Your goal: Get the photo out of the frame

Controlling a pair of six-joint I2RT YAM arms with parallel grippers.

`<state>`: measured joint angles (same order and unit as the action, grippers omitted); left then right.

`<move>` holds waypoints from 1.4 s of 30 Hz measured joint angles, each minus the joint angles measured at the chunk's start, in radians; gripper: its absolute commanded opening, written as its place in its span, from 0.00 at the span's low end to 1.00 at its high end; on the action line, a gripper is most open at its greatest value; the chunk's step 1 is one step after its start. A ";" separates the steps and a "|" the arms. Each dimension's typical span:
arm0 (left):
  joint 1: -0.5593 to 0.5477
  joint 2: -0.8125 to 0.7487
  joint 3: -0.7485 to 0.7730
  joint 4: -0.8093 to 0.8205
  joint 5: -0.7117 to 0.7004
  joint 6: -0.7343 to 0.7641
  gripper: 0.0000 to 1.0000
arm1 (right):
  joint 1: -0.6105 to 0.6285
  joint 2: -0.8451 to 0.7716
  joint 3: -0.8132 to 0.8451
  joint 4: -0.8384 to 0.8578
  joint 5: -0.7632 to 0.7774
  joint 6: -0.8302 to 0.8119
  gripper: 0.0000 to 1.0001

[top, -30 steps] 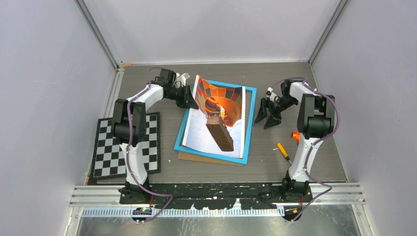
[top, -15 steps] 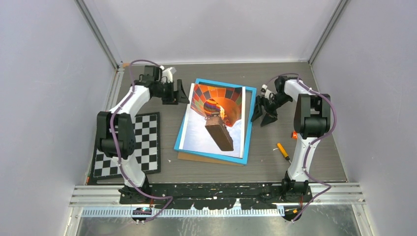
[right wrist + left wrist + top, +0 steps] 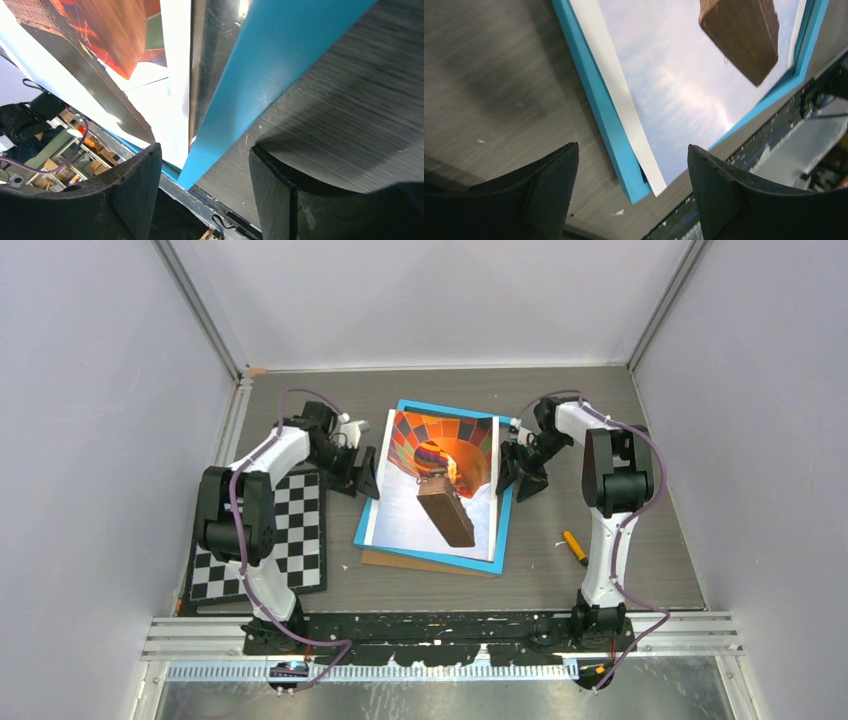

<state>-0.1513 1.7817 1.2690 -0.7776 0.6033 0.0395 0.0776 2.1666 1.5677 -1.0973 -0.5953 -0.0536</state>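
Photo lies face up on the frame, mid-table, skewed. Its white left margin rides over the blue left border, and its near-left corner overhangs the frame corner. The blue border shows along the far, right and near sides. On the right, a glossy grey strip sits between the photo's margin and the blue edge. A brown board sticks out from under the near edge. There is bare table on the far side, and on the right as far as the orange screwdriver. On the left, a narrow bare strip separates the frame from the checkerboard. Left gripper is just beside the left edge, jaws spread wide, nothing held. Right gripper is at the right blue edge near the far corner, jaws less wide open, nothing held. Left gripper is clear of the frame; contact cannot be told for the right.
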 measured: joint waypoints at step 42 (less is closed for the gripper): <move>-0.094 0.086 -0.024 -0.002 -0.008 0.098 0.68 | 0.064 0.051 0.089 -0.050 0.014 -0.047 0.69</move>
<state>-0.2451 1.8679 1.2453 -0.7799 0.5957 0.1371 0.1413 2.2173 1.6562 -1.1473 -0.5816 -0.1001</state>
